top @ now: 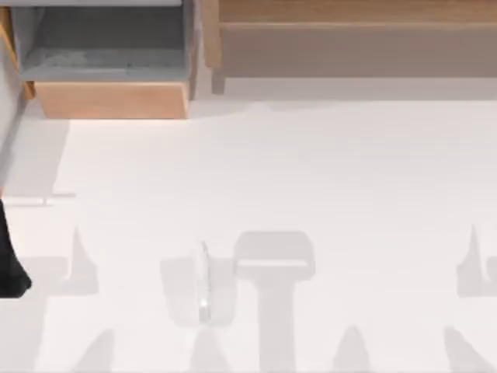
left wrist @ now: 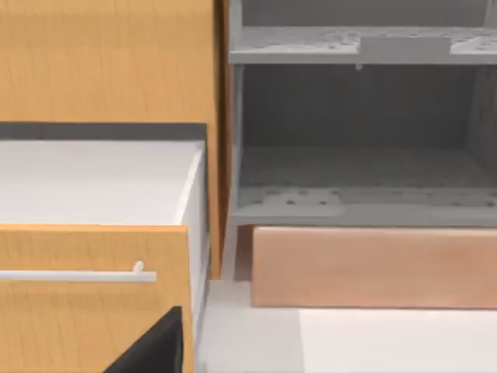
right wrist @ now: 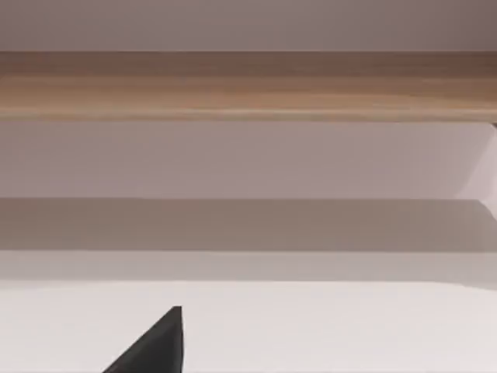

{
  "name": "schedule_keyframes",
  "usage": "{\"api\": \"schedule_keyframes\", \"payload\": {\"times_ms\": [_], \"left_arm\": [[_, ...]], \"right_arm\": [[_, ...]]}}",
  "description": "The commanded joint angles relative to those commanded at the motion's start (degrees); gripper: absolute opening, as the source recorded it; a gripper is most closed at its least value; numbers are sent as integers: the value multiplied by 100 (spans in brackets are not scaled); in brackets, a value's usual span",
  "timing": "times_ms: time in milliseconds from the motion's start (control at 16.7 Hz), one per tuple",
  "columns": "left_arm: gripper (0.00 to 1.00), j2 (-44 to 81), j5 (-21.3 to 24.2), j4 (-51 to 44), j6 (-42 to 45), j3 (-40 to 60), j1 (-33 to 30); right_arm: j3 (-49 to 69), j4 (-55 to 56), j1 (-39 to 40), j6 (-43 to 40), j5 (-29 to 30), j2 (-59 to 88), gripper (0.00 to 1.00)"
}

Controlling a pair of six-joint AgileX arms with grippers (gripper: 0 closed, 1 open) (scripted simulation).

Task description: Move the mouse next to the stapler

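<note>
The mouse and the stapler are out of view. A black part of my left arm (top: 11, 260) sits at the table's left edge in the top view. In the left wrist view one black fingertip (left wrist: 155, 351) juts in front of a wooden drawer front (left wrist: 85, 299). The right wrist view has one black fingertip (right wrist: 155, 346) over the white table, facing a long wooden shelf (right wrist: 248, 85). A thin pale sliver (top: 203, 281) lies among grey shadows near the table's front middle; I cannot tell what it is.
A grey open cabinet with a wooden base (top: 109, 97) stands at the back left. A long wooden shelf (top: 349, 39) runs along the back right. An open drawer with a white handle (left wrist: 78, 274) is beside the cabinet. The white table (top: 311, 171) spreads between them.
</note>
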Motion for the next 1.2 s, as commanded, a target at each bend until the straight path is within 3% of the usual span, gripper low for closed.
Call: {"api": "schedule_keyframes", "payload": {"times_ms": [300,540,1200], "left_arm": [[100,330,-17,-227,120,316,127],[100,1615,-81,-1003,534,1553,640],[100,8686,50,-4728,2286,8186,2053]], "right_arm": [[0,0,0,0,0,0,100],[0,0,0,0,0,0,100],[0,0,0,0,0,0,100]]}}
